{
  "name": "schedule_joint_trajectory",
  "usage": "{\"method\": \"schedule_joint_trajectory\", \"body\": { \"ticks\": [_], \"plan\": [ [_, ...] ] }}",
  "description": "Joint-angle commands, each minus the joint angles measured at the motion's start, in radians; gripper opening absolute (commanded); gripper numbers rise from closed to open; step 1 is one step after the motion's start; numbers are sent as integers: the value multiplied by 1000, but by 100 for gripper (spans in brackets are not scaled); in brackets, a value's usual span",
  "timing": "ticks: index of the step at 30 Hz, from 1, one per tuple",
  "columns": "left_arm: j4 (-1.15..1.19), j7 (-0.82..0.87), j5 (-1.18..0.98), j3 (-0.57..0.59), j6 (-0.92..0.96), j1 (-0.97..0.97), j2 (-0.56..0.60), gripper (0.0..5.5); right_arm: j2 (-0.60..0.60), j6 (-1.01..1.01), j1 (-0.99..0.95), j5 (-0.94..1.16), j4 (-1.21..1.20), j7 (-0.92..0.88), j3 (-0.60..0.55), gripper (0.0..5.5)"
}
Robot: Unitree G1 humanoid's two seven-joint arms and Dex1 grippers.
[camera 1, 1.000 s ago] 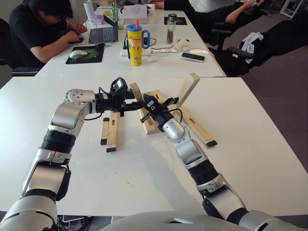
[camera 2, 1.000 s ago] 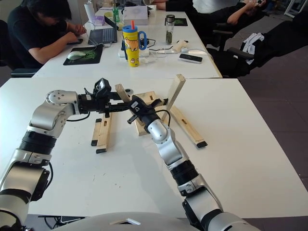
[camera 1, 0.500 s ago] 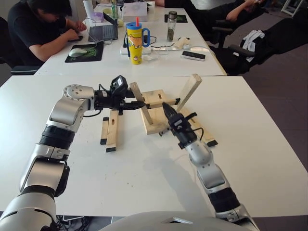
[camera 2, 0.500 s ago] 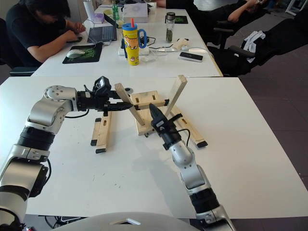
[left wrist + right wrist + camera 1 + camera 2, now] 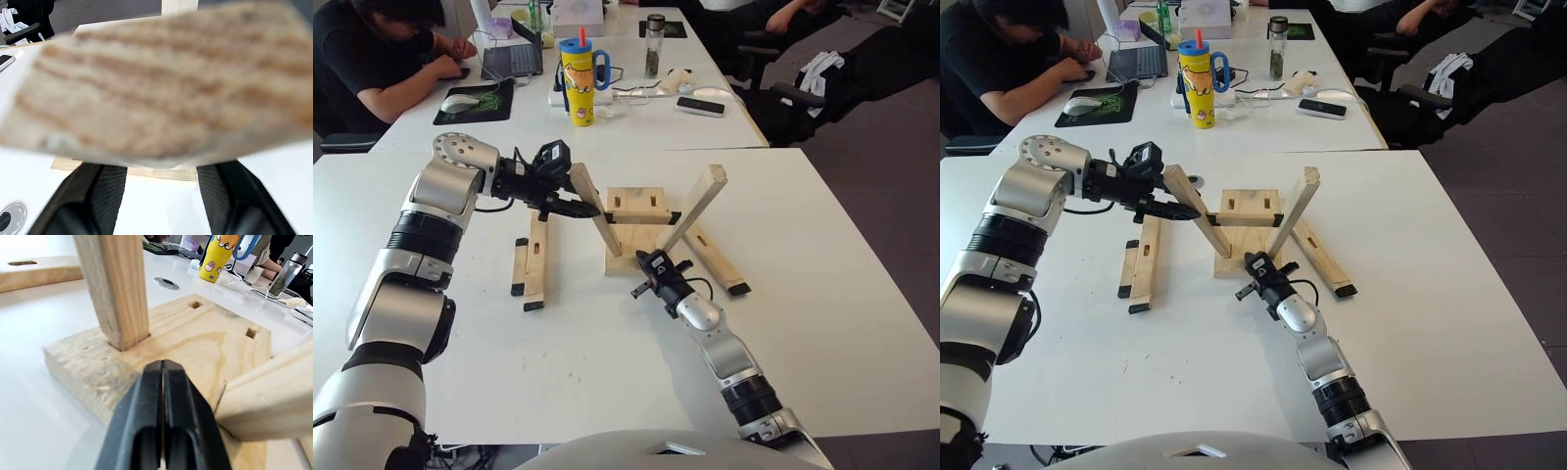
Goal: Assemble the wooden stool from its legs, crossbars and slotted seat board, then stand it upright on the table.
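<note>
Keeps the left gripper part open at the tilted leg [image 5: 597, 211] near its top, not clamping it, though blurred up close. Rests the right gripper [image 5: 646, 279] pinched shut and empty just before the seat board [image 5: 636, 201], flat mid-table. Likely calls next for the loose leg [image 5: 715, 259] lying just right of the board, long axis near-right to far-left, nearer the right arm.

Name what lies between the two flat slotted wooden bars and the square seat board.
Bare white table, in both eye views; the tilted wooden leg beside the left gripper leans above it.
</note>
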Motion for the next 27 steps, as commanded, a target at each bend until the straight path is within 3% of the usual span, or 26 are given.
{"method": "schedule_joint_trajectory", "body": {
  "ticks": [1, 8, 12, 16, 20, 23, 27],
  "plan": [
    [-10, 142, 25, 72, 26, 115, -8, 279, 4, 133, 11, -9, 67, 33, 28, 0],
    [-454, 390, -164, 412, 242, 448, 37, 383, -16, 145, 13, -13, 70, 38, 39, 0],
    [-648, 606, -214, 520, 312, 672, -79, 383, -89, 65, 33, -39, 63, 62, 52, 0],
    [-776, 898, -197, 537, 291, 776, -301, 327, -157, -52, 35, -11, 52, 83, 8, 0],
    [-910, 1165, -125, 507, 204, 872, -507, 269, -180, -175, 141, 109, -210, 184, 9, 0],
    [-1001, 1306, -44, 472, 164, 909, -588, 218, -151, -96, 242, 181, -445, 152, -16, 0],
    [-1041, 1402, 35, 424, 126, 893, -636, 163, -83, -78, 318, 201, -526, -22, -167, 0]
  ]
}}
